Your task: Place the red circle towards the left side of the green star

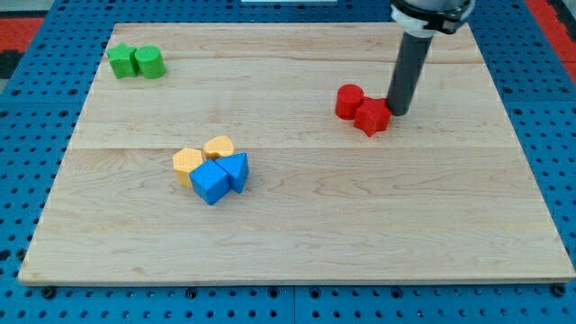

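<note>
Camera view: no claw fitted; my tip [396,112] touches red star [372,117], beside red circle [349,101]. Green star [120,61] far left on counter [297,234].

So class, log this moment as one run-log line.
my tip: right of red star | red circle: far from green star | task: pending

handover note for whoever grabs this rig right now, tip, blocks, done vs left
Tip: my tip sits at the view's right of the red pair, against the other red block.
Blocks: red circle lies right of board centre, touching that other red block. Green star is at the view's top left, with a green cylinder beside it.
Done: nothing placed yet.
Left: push the red circle across the board to the star's left side.
</note>
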Available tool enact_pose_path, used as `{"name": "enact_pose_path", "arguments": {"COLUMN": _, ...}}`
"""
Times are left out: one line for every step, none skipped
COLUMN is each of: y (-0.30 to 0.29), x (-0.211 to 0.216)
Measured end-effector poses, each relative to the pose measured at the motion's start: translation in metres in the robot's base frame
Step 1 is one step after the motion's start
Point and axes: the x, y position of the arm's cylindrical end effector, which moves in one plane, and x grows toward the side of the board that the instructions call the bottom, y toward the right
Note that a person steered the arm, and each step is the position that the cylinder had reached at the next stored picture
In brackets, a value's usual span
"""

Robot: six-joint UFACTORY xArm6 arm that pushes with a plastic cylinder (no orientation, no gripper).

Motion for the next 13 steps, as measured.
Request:
{"name": "enact_pose_path", "arguments": {"y": -0.022, "x": -0.019}}
{"name": "enact_pose_path", "arguments": {"y": -0.035, "x": -0.030}}
{"name": "enact_pose_path", "arguments": {"y": 0.032, "x": -0.012}}
{"name": "enact_pose_path", "arguments": {"y": 0.028, "x": 0.007}}
{"name": "enact_pose_path", "arguments": {"y": -0.017, "x": 0.029}}
{"name": "enact_pose_path", "arguments": {"y": -0.038, "x": 0.010}}
{"name": "enact_pose_path", "arguments": {"y": -0.077, "x": -0.022}}
{"name": "enact_pose_path", "arguments": {"y": -0.120, "x": -0.051}}
{"name": "enact_pose_path", "arguments": {"y": -0.114, "x": -0.061}}
{"name": "enact_pose_path", "arguments": {"y": -0.109, "x": -0.073}}
{"name": "enact_pose_path", "arguments": {"y": -0.169, "x": -0.101}}
{"name": "enact_pose_path", "arguments": {"y": -0.276, "x": -0.104}}
{"name": "enact_pose_path", "arguments": {"y": -0.250, "x": -0.083}}
